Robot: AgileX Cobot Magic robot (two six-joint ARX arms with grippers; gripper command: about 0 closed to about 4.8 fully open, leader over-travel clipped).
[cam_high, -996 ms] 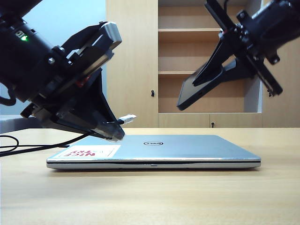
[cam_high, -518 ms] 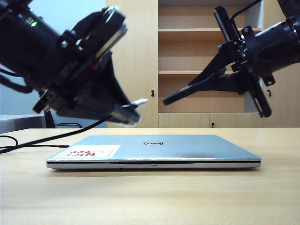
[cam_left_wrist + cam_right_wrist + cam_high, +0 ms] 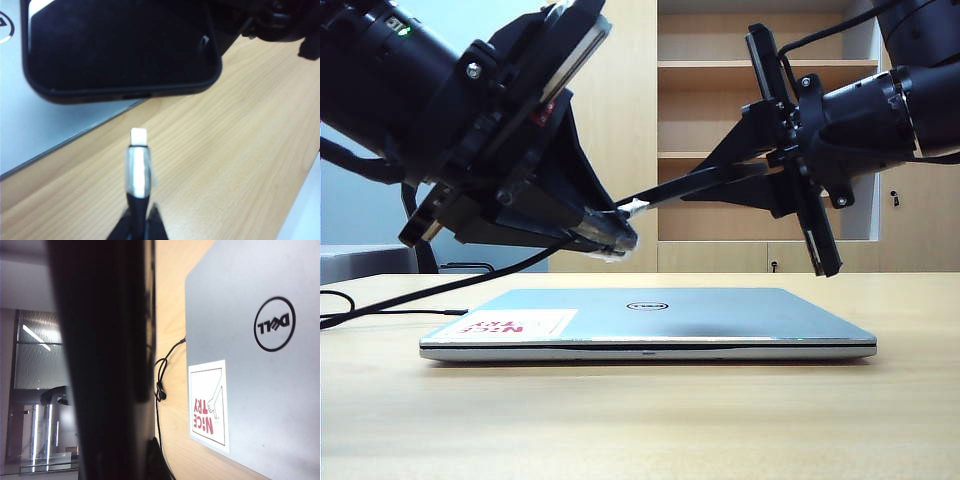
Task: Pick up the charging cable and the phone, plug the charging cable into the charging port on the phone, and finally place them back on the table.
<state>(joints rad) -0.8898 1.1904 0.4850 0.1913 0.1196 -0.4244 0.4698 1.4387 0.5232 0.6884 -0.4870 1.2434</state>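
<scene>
From my seat the port [image 3: 136, 95] was hard to make out, just a dark slot on the phone's [image 3: 120, 45] short edge in the left wrist view, and the phone's far end ran off that picture. The left gripper [image 3: 138, 225] barely showed there; only its fingertips [image 3: 155, 216] poked in, pressed tight on the cable [image 3: 137, 172] right behind the silver plug. The white tip sat just short of the port, close but apart, roughly lined up.

The exterior view gave me what the wrist cams didn't: both arms up in the air over the closed laptop [image 3: 650, 320], the left gripper [image 3: 610, 235] on the left and the right gripper [image 3: 720, 185] reaching in from the right, pinching the phone [image 3: 690, 185], which lay nearly level and edge-on. There the plug tip and the phone's end looked almost touching, but I couldn't tell contact from that angle.

The right wrist view was mostly blocked by the phone [image 3: 100, 360], a blurry dark slab. Past it I saw the laptop's logo and red-and-white sticker [image 3: 209, 405], plus the rest of the thin black cable [image 3: 161, 380] looped on the table [image 3: 167, 290].
</scene>
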